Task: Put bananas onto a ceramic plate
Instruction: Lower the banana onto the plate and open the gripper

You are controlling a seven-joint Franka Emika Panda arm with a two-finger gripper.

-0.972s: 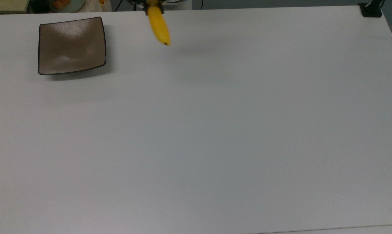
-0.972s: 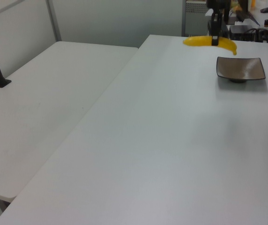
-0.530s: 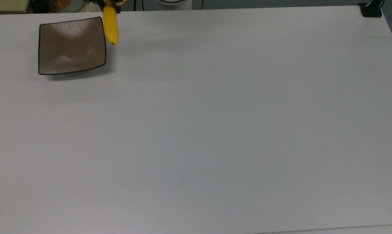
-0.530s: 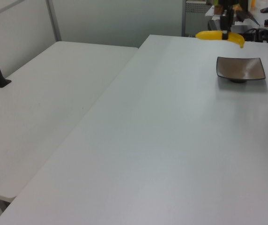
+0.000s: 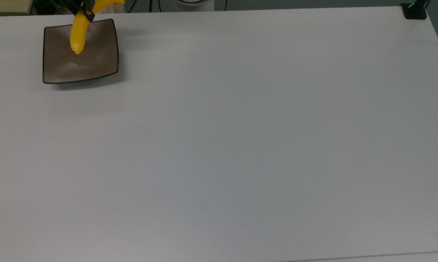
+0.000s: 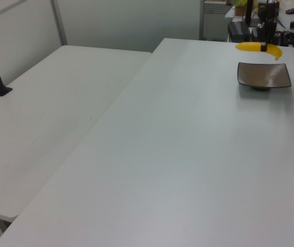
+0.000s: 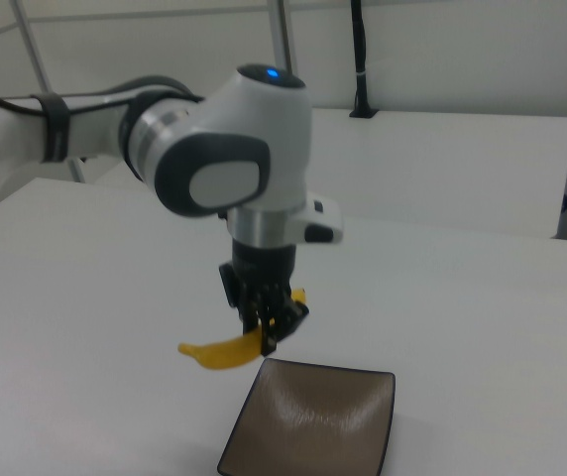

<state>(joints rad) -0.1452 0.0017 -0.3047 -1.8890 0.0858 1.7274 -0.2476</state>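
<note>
A bright yellow banana (image 5: 79, 32) hangs in the air in my gripper (image 5: 89, 12), which is shut on its middle. In the top view its lower end lies over the upper part of the square brown ceramic plate (image 5: 95, 62). In the left view the banana (image 6: 251, 47) hovers level above the plate's (image 6: 264, 75) far edge, held by the gripper (image 6: 263, 47). In the right view the gripper (image 7: 269, 335) holds the banana (image 7: 224, 351) just beyond the plate's (image 7: 318, 421) left corner, clear of its surface.
The plate sits near the far left corner of a large white table (image 5: 240, 138) in the top view. A black clamp (image 5: 414, 11) stands at the table's far right corner. A second white table (image 6: 49, 108) adjoins in the left view.
The gripper has carried the banana leftward in the top view, from the bare table at mid back edge to over the plate. The plate has not moved.
</note>
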